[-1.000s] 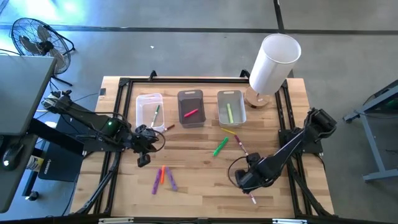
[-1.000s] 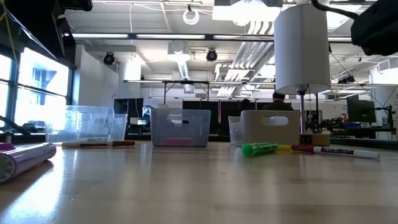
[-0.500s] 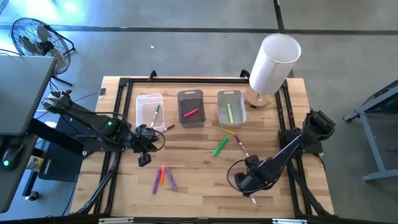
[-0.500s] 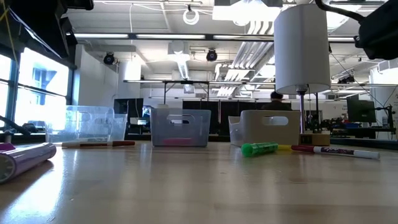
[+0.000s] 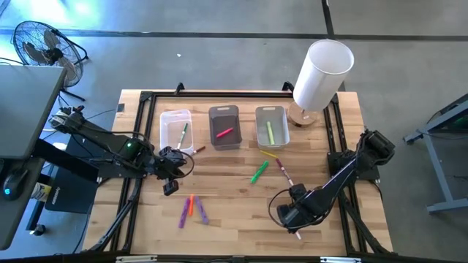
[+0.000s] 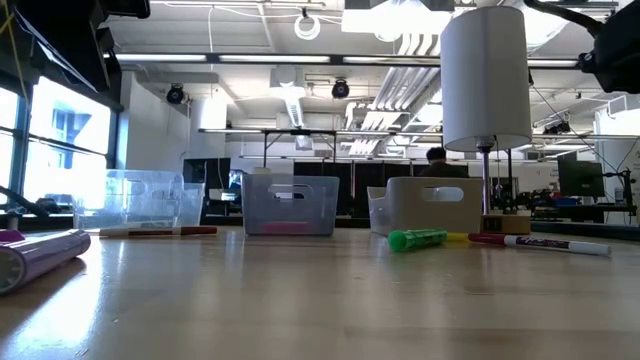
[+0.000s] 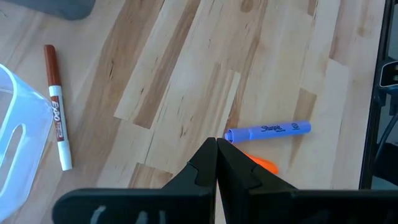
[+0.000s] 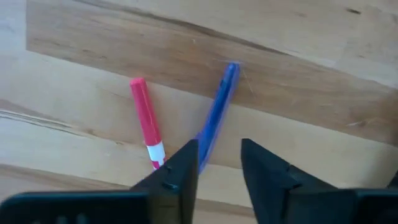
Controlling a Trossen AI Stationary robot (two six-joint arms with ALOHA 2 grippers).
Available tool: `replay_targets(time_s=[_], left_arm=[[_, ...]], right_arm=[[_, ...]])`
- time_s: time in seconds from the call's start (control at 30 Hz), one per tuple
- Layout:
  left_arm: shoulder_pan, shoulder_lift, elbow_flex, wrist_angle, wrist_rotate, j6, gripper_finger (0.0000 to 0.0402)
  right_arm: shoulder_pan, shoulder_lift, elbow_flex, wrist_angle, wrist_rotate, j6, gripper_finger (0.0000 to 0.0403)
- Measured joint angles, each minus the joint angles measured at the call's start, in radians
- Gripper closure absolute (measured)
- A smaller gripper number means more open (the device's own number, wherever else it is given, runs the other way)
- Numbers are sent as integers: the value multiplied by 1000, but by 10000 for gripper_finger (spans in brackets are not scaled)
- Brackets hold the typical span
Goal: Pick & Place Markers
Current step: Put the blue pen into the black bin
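My right gripper (image 8: 219,148) stands open near the table's front right (image 5: 293,218). Below it lie a blue marker (image 8: 217,109), whose near end runs under one fingertip, and a red marker (image 8: 145,117) with a white barrel. I cannot tell whether a finger touches the blue one. My left gripper (image 7: 216,144) is shut and holds nothing at the table's left (image 5: 170,187), with a purple marker (image 7: 267,129) and an orange one (image 7: 263,165) beyond it. Green (image 5: 259,172), yellow (image 5: 269,154) and red-white (image 5: 284,171) markers lie mid-table.
Three small bins stand in a row at the back: clear (image 5: 175,128), dark (image 5: 224,126) and grey (image 5: 271,124), each with one marker inside. A white cylinder lamp (image 5: 322,73) rises at the back right. A brown marker (image 7: 57,106) lies beside the clear bin.
My right gripper has moved a little toward the table's near edge. The markers on the table have stayed where they were.
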Motion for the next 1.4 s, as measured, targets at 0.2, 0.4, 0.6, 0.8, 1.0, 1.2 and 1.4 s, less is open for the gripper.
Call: replay_targets(time_s=[0.2,0.4,0.6,0.8,1.0,1.2,1.4], left_arm=[[0,0,0,0,3,5,401],[0,0,0,0,34,7,401],[0,0,1,-2,34,7,401],[0,0,1,-5,49,7,401],[0,0,1,-4,48,4,401],[0,0,1,-4,45,5,401],[0,0,1,-12,87,21,401]], right_arm=[[-3,0,0,-2,23,4,255],[-3,17,0,-29,-11,51,258],[-11,80,0,3,-34,61,268],[-26,128,0,16,-39,58,269],[-29,156,2,25,-26,42,271],[-29,176,3,64,-20,35,306],[-29,177,2,85,-8,23,376]])
